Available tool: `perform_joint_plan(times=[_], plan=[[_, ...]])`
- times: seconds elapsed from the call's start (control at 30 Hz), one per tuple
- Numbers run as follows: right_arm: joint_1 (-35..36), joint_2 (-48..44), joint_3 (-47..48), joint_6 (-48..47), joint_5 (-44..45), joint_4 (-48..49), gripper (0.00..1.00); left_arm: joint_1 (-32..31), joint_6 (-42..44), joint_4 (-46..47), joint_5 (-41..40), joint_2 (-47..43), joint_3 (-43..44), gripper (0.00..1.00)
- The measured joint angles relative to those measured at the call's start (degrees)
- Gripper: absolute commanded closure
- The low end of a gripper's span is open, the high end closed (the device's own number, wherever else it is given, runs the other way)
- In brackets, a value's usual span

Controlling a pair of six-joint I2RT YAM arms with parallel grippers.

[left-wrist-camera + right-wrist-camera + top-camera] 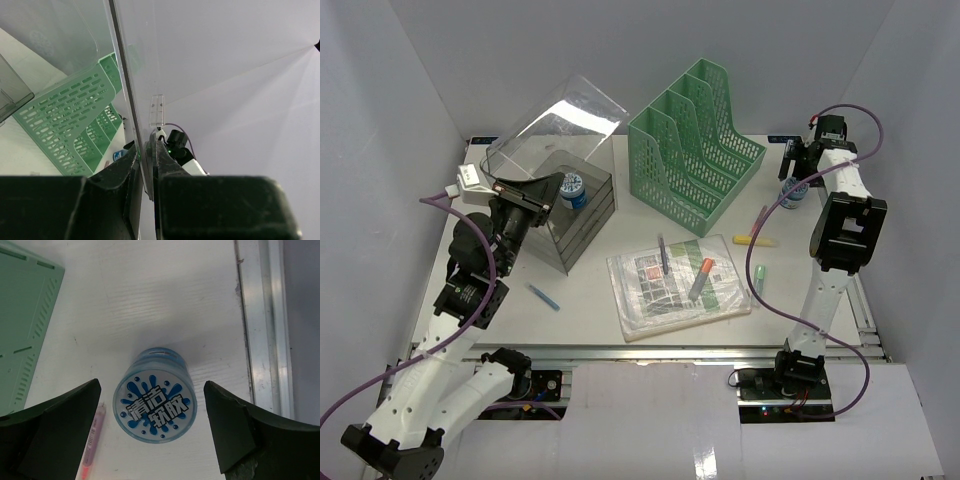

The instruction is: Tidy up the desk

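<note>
our left pincer (pixel 148 162) pinches the clear lid (pixel 565 115); our right pincer (pixel 150 390) hangs open over a blue jar (pixel 154 410) on the table (pixel 150 300).

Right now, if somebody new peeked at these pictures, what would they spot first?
Probably the big green file rack at the back middle. Next, the left claw pinching a clear lid, tilted up over the gray box at the back left. The right claw hangs open above a blue jar at the back right.
</note>
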Motion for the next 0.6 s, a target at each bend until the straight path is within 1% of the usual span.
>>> perform_joint_plan(times=[0.1,0.13,0.17,0.2,0.27,0.33,0.4,0.6], plan=[[0.4,0.9,0.0,-0.2,-0.9,-0.8,0.09,0.0,-0.1,0.2,0.2,-0.1,-0.4,0.91],[0.4,1.1,0.0,-0.2,-1.1,-1.0,0.07,0.0,-0.1,0.2,0.2,-0.2,-0.4,0.91],[0.5,1.2,0.0,-0.2,-1.3,-1.0,0.03,0.0,-0.1,0.2,0.2,-0.2,-0.4,0.91],[0.6,1.2,0.0,-0.2,-1.4,-1.0,0.05,0.0,-0.1,0.3,0.2,-0.2,-0.4,0.91],[0.7,1.2,-0.1,-0.3,-1.5,-1.1,0.16,0.0,-0.1,0.2,0.2,-0.2,-0.4,0.91],[0.7,1.2,-0.3,-0.6,-1.5,-1.1,0.31,0.0,-0.1,0.4,0.2,-0.2,-0.5,0.91],[0.7,1.2,-0.7,-0.9,-1.3,-0.9,0.42,0.0,-0.1,0.7,0.2,-0.2,-0.7,0.91],[0.7,1.2,-1.0,-1.0,-1.5,-0.6,0.65,0.0,-0.2,1.1,0.6,-0.2,-1.2,0.91]])
